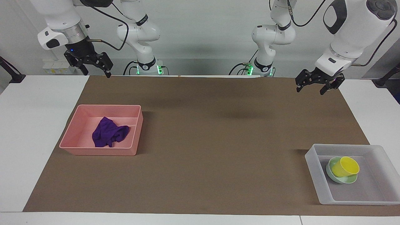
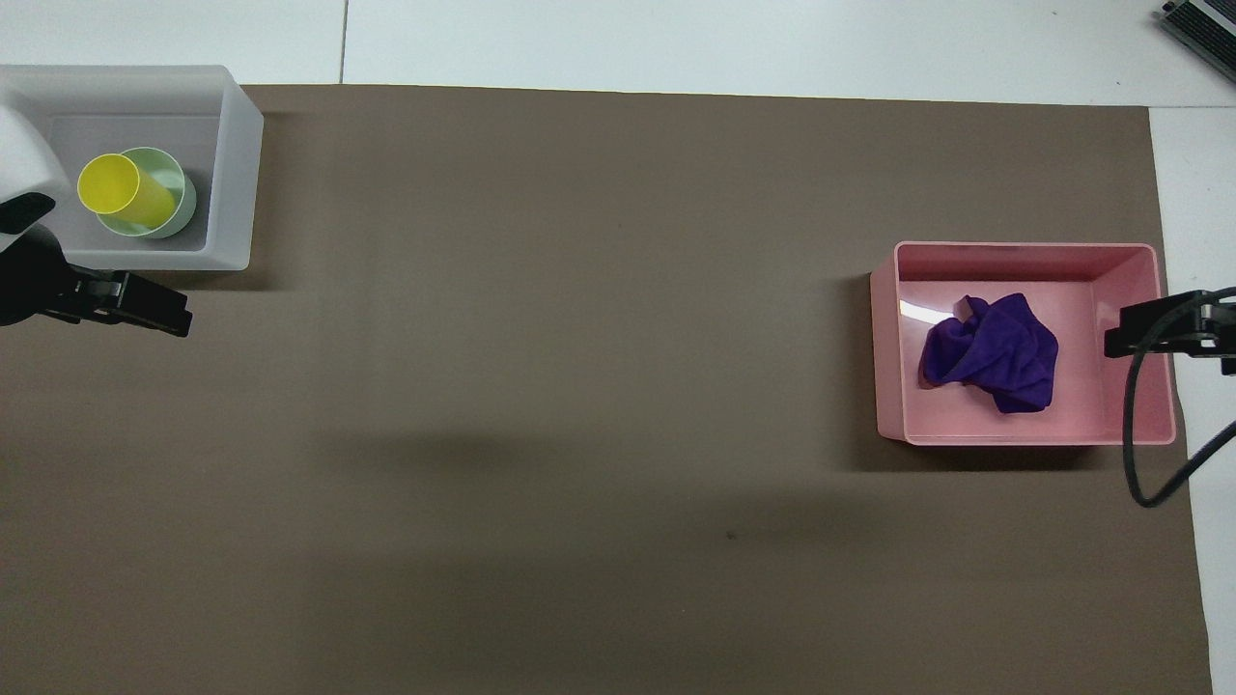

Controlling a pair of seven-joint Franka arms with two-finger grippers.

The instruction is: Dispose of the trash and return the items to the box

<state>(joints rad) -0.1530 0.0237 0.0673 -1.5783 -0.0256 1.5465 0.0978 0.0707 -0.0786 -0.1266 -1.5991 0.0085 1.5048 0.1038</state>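
Note:
The deep-purple rag (image 1: 110, 132) (image 2: 991, 351) lies crumpled in the pink bin (image 1: 72, 138) (image 2: 888, 338) toward the right arm's end. The yellow cup (image 1: 345, 166) (image 2: 121, 190) lies tilted in the mint-green bowl (image 1: 332, 175) (image 2: 176, 188), inside the translucent tray (image 1: 314, 167) (image 2: 232, 174) toward the left arm's end. My left gripper (image 1: 316, 88) (image 2: 145, 307) is open and empty, raised over the brown mat between the tray and the robots. My right gripper (image 1: 93, 68) (image 2: 1154, 333) is open and empty, raised over the pink bin's outer end.
A brown mat (image 1: 206, 140) covers most of the white table. A black cable (image 2: 1144, 434) hangs from the right arm over the pink bin's corner.

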